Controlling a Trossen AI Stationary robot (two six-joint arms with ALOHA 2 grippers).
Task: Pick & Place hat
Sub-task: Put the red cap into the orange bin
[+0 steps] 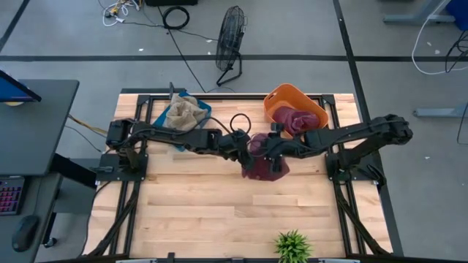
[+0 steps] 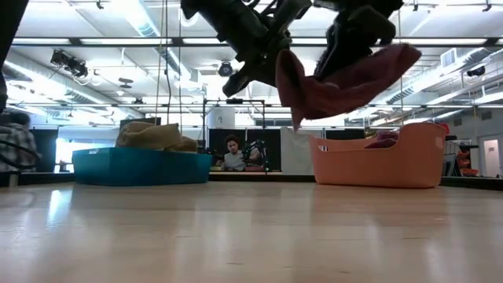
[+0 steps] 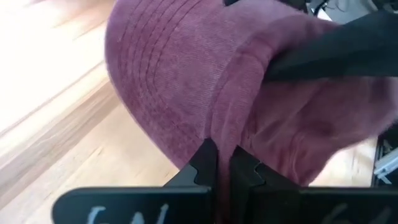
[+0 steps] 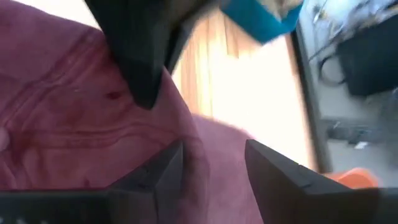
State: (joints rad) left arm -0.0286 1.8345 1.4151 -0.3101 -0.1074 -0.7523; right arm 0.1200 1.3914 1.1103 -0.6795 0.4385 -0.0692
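Note:
A maroon hat [image 1: 263,166] is held up in the air over the middle of the table, well clear of the wood in the low view [image 2: 346,82]. My left gripper [image 3: 222,163] reaches in from the table's left and is shut on it. My right gripper [image 4: 213,167] comes from the right and is open, with its fingers on either side of a fold of the hat [image 4: 74,124]. The orange basket [image 1: 316,104] behind holds another maroon hat [image 1: 291,117]. My left gripper pinches a fold of the hat's cloth [image 3: 219,127] between its two fingers, coming slanted down from the table's left. The hat is lifted clear and hangs beside and below the fingers. My right gripper has a fold of the hat [image 4: 198,155] between its open fingers, against one finger [image 4: 163,174]. Whether the other finger touches it, I cannot tell.
A blue basket [image 1: 202,111] with tan hats [image 1: 183,111] stands at the far left of the table. A small green plant [image 1: 292,247] sits at the near edge. The near half of the wooden top [image 1: 205,212] is bare. A person shows in the room behind [image 2: 232,153].

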